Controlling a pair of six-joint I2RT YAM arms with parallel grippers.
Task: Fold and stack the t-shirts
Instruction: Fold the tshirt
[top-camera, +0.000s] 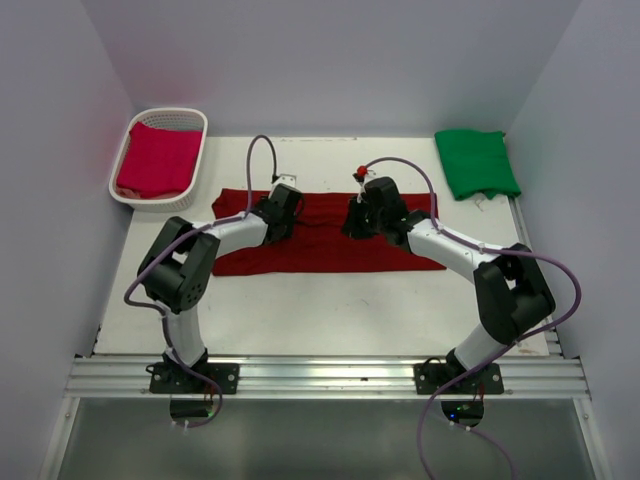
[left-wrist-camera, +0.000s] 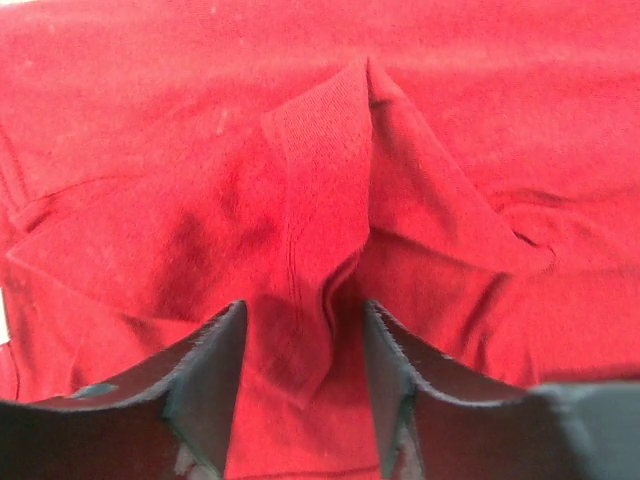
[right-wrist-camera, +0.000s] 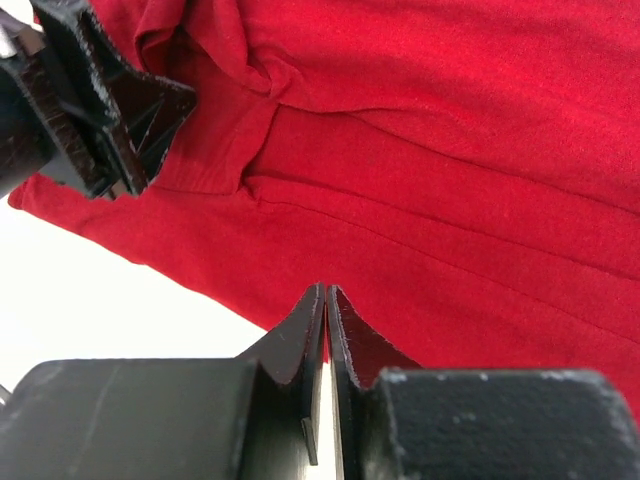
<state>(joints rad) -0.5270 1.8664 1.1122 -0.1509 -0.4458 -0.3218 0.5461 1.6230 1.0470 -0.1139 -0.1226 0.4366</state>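
Left gripper, jaws half open, straddles a raised fold of the dark maroon cloth t-shirt; right gripper, jaws shut, hangs above its middle.

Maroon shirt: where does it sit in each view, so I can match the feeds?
Top: shirt spread flat across mid-frame.
Left wrist: fills the frame; a cloth ridge rises between the fingers.
Right wrist: covers the upper right; bare table lower left.
Landmark: left tool, top left in the right wrist view, over the shirt's left half from above.
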